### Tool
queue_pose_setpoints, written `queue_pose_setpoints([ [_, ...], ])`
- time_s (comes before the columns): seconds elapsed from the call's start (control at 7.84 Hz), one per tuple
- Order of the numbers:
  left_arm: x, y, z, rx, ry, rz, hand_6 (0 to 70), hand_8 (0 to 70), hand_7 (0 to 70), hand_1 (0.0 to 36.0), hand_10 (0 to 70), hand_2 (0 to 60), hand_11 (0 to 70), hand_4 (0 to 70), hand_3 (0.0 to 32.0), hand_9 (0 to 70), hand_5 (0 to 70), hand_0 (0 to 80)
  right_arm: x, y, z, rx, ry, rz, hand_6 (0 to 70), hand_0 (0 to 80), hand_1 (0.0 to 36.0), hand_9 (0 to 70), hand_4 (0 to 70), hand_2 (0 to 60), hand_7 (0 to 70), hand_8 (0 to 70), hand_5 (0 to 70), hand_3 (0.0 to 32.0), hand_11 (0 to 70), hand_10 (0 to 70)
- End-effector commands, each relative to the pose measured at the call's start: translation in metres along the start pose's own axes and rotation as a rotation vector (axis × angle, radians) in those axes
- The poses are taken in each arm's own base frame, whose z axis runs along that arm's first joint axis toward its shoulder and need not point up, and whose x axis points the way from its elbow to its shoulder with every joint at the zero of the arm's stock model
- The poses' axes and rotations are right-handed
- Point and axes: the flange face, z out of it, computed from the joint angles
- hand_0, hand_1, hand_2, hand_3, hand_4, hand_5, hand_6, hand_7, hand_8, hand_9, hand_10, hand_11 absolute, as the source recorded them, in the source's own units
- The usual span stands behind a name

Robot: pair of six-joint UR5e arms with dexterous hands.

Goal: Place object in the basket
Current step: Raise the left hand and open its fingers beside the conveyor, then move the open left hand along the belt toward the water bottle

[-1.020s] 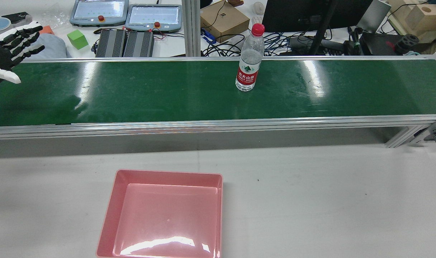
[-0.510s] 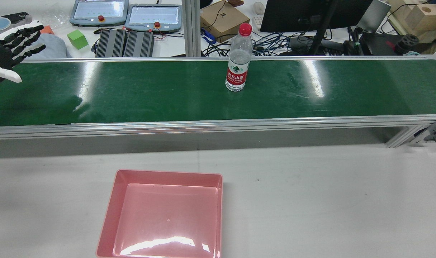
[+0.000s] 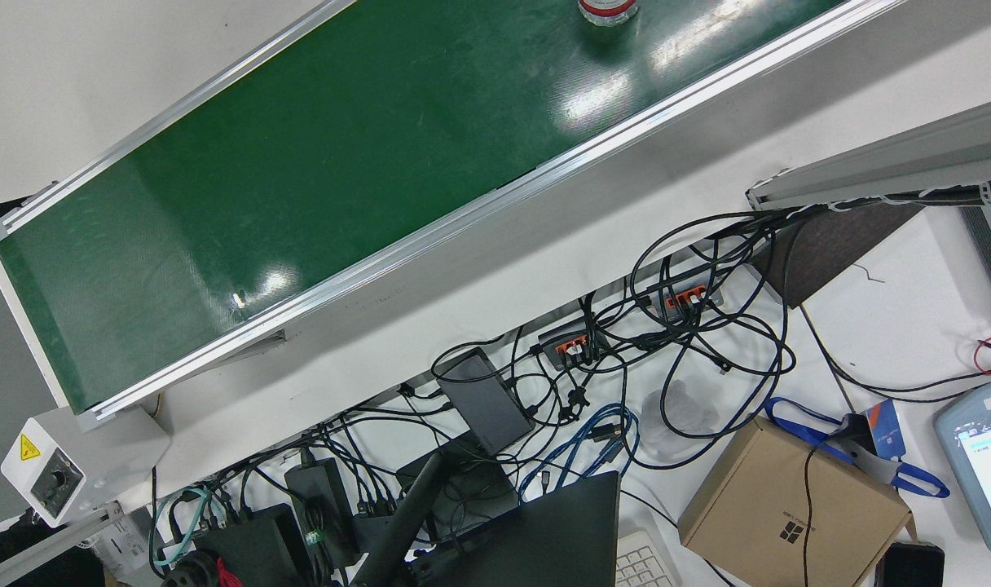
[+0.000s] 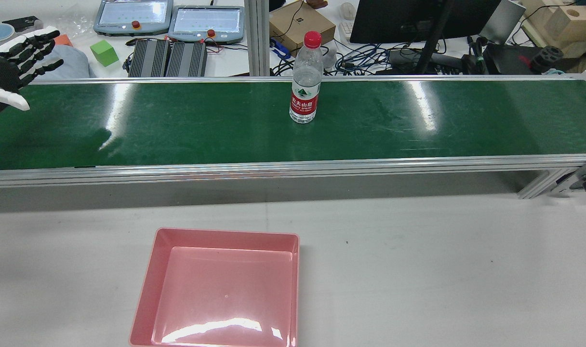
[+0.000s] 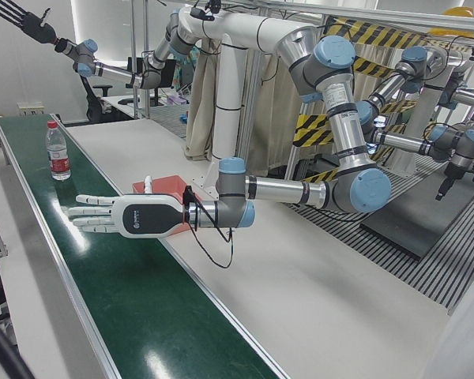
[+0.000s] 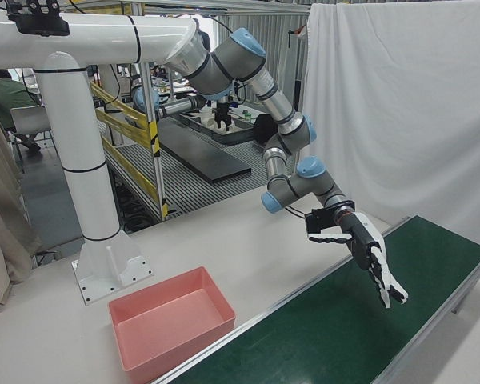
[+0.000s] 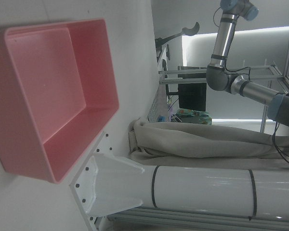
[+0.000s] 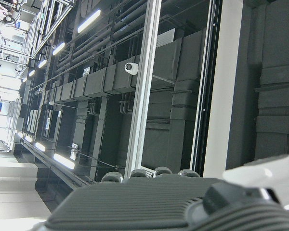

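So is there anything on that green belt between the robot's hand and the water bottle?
Nothing visible. The belt is bare between the open left hand and the upright bottle, and the table toward the pink basket also looks unobstructed.

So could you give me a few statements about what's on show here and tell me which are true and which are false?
1. The water bottle stands upright on the green belt. True.
2. The pink basket already holds the bottle. False: it is empty.
3. The left hand is open over the belt, holding nothing. True.
4. The left hand is touching the bottle. False: a stretch of belt lies between them.
5. The bottle's cap is blue. False: it is red.
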Motion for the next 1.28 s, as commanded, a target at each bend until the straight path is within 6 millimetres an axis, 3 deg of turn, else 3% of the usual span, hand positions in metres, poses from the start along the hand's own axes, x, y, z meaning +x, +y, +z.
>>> queue_pose_setpoints([
  [0.0, 0.002, 0.011, 0.011, -0.007, 0.004, -0.002, 1.5, 1.4, 0.0, 10.2, 5.6, 0.0, 9.8, 8.8, 0.0, 0.4, 12.9, 53.0, 0.0, 0.0, 0.0, 0.0, 0.0, 0.0, 0.0, 0.0, 0.0, 0.0, 0.0, 0.0, 0.0, 0.0, 0.0, 0.0, 0.0, 0.0],
  [0.26, 0.01, 0.027, 0.028, 0.007, 0.046, -0.005, 1.4, 1.4, 0.0, 10.2, 5.7, 0.0, 9.9, 8.8, 0.0, 0.4, 13.3, 53.0, 0.0, 0.0, 0.0, 0.0, 0.0, 0.0, 0.0, 0.0, 0.0, 0.0, 0.0, 0.0, 0.0, 0.0, 0.0, 0.0, 0.0, 0.0],
  [0.77, -0.029, 0.051, 0.046, 0.035, 0.099, -0.037, 2.0, 2.5, 0.0, 10.9, 6.2, 0.0, 10.6, 10.7, 0.0, 1.0, 13.3, 53.2, 0.0, 0.0, 0.0, 0.0, 0.0, 0.0, 0.0, 0.0, 0.0, 0.0, 0.0, 0.0, 0.0, 0.0, 0.0, 0.0, 0.0, 0.0],
  [1.15, -0.035, 0.056, 0.048, 0.066, 0.094, -0.006, 2.0, 2.6, 0.0, 10.9, 6.1, 0.0, 10.5, 10.8, 0.0, 1.1, 13.0, 53.5, 0.0, 0.0, 0.0, 0.0, 0.0, 0.0, 0.0, 0.0, 0.0, 0.0, 0.0, 0.0, 0.0, 0.0, 0.0, 0.0, 0.0, 0.0],
])
